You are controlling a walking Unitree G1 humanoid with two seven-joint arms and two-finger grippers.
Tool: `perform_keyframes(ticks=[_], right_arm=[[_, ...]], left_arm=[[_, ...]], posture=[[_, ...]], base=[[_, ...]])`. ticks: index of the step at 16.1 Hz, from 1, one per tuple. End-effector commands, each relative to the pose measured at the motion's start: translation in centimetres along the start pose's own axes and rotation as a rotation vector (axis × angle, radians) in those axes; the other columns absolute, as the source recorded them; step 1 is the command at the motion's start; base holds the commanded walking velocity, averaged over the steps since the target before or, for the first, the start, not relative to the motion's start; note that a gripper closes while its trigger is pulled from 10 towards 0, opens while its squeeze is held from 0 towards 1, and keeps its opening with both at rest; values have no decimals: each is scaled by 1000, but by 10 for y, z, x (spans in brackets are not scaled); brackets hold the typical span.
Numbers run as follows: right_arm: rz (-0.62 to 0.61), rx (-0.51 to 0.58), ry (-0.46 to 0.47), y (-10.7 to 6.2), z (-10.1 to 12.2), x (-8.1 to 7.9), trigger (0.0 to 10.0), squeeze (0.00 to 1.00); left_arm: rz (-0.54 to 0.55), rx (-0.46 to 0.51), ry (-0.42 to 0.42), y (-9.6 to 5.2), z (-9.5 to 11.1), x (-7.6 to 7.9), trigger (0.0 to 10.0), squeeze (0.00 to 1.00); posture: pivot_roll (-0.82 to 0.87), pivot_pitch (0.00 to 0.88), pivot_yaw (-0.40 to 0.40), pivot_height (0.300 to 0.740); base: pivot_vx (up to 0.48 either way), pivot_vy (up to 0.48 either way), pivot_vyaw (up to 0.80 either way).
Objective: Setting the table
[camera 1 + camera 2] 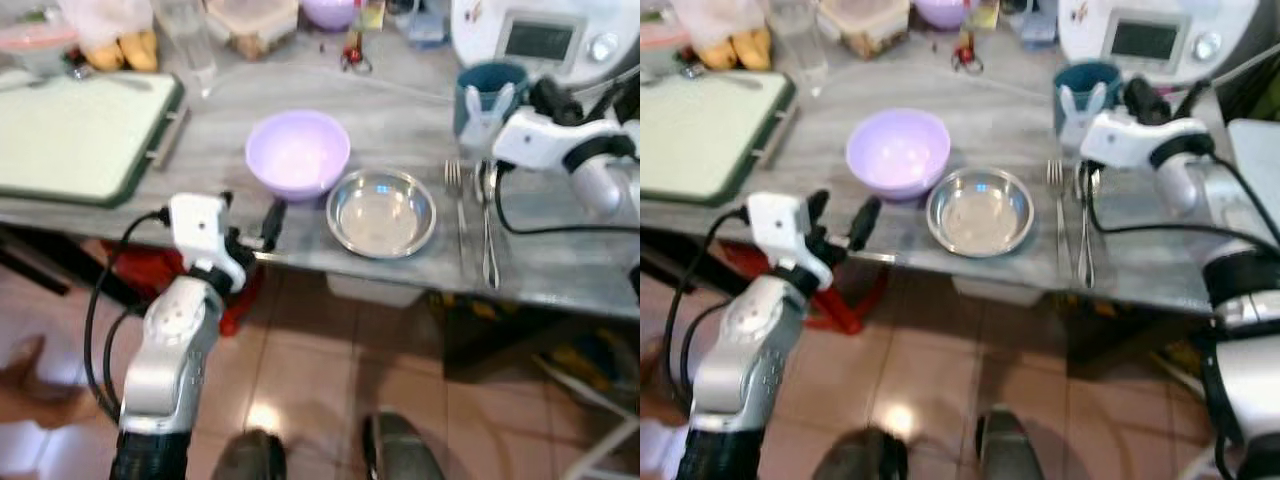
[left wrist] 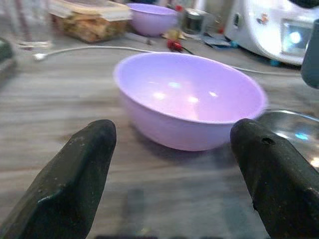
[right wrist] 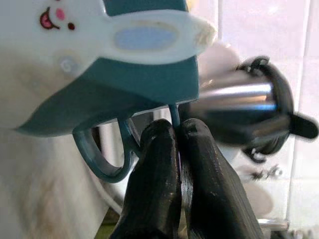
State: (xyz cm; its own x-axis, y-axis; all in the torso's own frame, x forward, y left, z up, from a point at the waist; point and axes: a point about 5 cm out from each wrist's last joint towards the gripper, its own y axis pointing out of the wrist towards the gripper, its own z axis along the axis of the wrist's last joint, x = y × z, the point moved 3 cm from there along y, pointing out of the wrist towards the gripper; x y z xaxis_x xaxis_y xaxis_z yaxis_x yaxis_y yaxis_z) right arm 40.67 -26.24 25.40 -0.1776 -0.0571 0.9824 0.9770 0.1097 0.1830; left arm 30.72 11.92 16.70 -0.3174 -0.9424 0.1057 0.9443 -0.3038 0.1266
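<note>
A lavender bowl (image 1: 297, 150) stands on the grey table (image 1: 400, 100), with a shallow steel bowl (image 1: 381, 211) right beside it. A fork (image 1: 458, 195) and a spoon (image 1: 487, 230) lie side by side to the steel bowl's right. My left gripper (image 1: 250, 215) is open at the table's front edge, level with the lavender bowl (image 2: 189, 94) and a short way from it. Behind the cutlery is a teal mug (image 1: 487, 90) with a white rabbit figure. My right gripper (image 3: 177, 129) is shut on a thin teal edge of that mug (image 3: 149, 74).
A green-rimmed white board (image 1: 70, 135) covers the table's left end. A white kitchen appliance (image 1: 550, 40) stands at the back right. A glass (image 1: 190, 40), a food container (image 1: 255, 25) and a second lavender bowl (image 1: 330, 12) line the back. Something red (image 1: 150, 270) sits on the tiled floor under the table.
</note>
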Motion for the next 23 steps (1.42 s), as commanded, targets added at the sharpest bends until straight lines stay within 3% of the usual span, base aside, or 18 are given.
perform_keyframes(ticks=[1, 8, 23], right_arm=[[-37, 49, -1, 6, 13, 9, 0, 0], [-42, 60, 5, 10, 18, 0, 0, 0], [18, 77, 35, 3, 28, -41, 0, 0]], left_arm=[[31, -14, 17, -7, -1, -11, 10000, 0], [27, -29, 23, -12, -1, -12, 10000, 0], [18, -32, 27, -12, 2, -11, 10000, 0]], posture=[[-28, 180, 56, 740], [-12, 189, 68, 740], [7, 198, 73, 740]], base=[[0, 0, 0], [0, 0, 0], [0, 0, 0]])
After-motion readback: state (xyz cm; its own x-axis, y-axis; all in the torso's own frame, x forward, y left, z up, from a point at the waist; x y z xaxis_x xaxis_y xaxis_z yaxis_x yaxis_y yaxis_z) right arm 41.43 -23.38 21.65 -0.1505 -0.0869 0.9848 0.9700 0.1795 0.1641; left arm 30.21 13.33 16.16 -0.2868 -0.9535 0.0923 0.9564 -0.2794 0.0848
